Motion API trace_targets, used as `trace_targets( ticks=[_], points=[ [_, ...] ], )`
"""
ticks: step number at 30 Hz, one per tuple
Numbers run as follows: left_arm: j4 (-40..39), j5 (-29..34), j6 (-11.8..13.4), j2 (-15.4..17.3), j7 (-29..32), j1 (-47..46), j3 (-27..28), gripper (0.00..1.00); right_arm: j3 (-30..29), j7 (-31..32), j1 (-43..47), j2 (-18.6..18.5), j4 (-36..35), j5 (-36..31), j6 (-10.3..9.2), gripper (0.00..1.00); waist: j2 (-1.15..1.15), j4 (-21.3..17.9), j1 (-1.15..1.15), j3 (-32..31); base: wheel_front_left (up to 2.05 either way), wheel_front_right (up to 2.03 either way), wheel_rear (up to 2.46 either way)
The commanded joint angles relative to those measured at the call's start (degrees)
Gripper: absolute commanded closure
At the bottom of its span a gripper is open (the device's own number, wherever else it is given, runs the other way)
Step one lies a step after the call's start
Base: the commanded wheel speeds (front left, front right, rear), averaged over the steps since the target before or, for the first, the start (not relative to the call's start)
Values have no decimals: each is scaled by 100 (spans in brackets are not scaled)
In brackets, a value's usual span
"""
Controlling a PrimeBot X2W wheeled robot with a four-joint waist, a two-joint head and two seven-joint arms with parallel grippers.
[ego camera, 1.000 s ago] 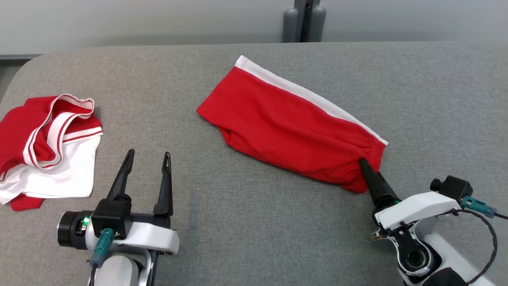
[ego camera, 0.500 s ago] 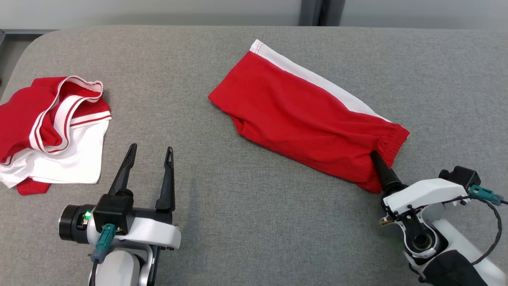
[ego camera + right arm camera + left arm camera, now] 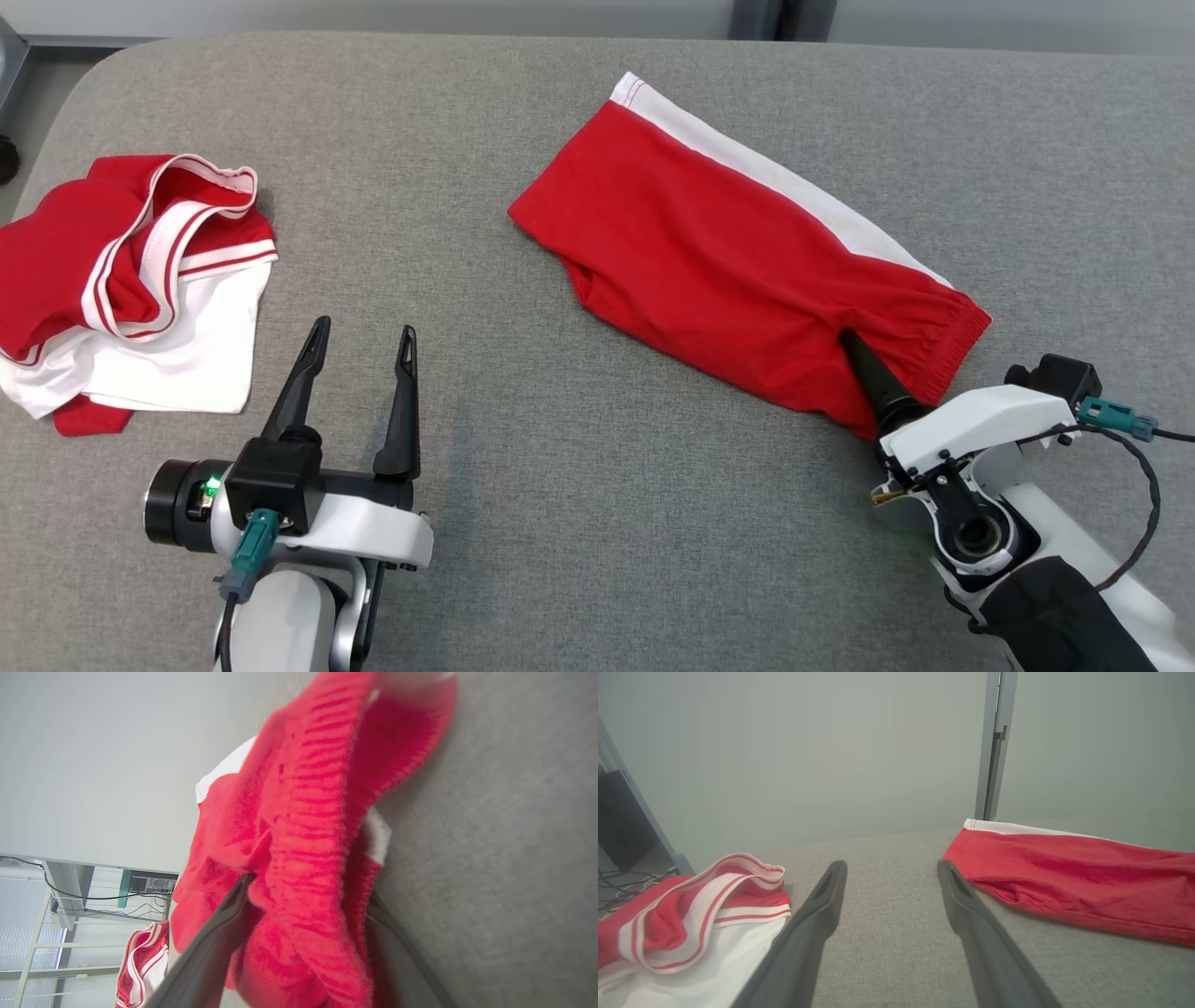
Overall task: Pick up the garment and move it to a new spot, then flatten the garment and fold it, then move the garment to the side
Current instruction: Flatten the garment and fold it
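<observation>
The head camera has moved a little since before. The grey, fuzzy surface [image 3: 597,523] carries the red garment [image 3: 719,252], long and soft with a white stripe, lying on the right side. A crumpled red and white cloth pile [image 3: 121,280] sits far left. The right gripper [image 3: 848,341], open a moment ago, now is closing on the garment's ribbed stretchy band. The left gripper [image 3: 365,327] has its thin dark fingers spread apart.
</observation>
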Motion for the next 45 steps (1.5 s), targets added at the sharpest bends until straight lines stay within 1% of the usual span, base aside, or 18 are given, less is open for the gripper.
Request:
trace_targets(
  ticks=[1,3,4,5,6,7,11,14,20,21,22,24,31,45],
  points=[
    [18,-15,9,14,0,-70,2,0,247,201,151,509,125,107,63,0,0,37,0,27,0,0,0],
    [19,-18,16,13,0,-88,-5,0,236,163,96,510,156,99,64,0,0,72,0,52,0,0,0],
    [20,-23,23,14,0,-96,-6,0,230,143,73,508,173,98,64,15,0,86,0,60,0,0,0],
    [21,-26,27,14,0,-104,-6,0,221,119,58,500,186,97,64,55,0,100,0,66,0,0,0],
    [24,-31,32,13,0,-110,-5,0,212,82,48,486,192,86,64,74,0,110,0,69,0,0,0],
    [30,-37,26,14,0,-112,3,0,210,57,43,466,191,67,64,100,0,118,0,67,0,0,0],
    [58,-60,47,14,0,-80,10,0,224,-17,107,333,155,29,64,100,0,111,0,17,0,0,0],
    [86,-79,69,13,0,-37,-22,0,285,-9,150,160,148,-69,55,100,0,77,0,-51,0,0,0],
    [139,-141,80,12,0,-10,-117,0,448,85,84,-397,258,-324,21,100,0,36,0,-199,0,0,0],
    [139,-141,80,12,0,-10,-117,0,448,85,84,-397,258,-324,21,100,0,36,0,-199,0,0,0],
    [153,-147,92,13,0,-2,-132,0,476,86,55,-504,288,-386,18,100,0,36,0,-223,0,0,0],
    [177,-164,113,15,0,16,-165,0,534,114,-22,-714,364,-490,18,100,0,42,0,-265,0,0,0],
    [195,-239,140,14,0,55,-215,0,737,304,-350,-1271,557,-765,23,100,0,91,0,-329,0,0,0],
    [251,-269,137,15,0,-27,-195,0,1456,710,-904,-2334,1092,-1565,35,100,0,247,0,-319,0,0,0]
  ],
)
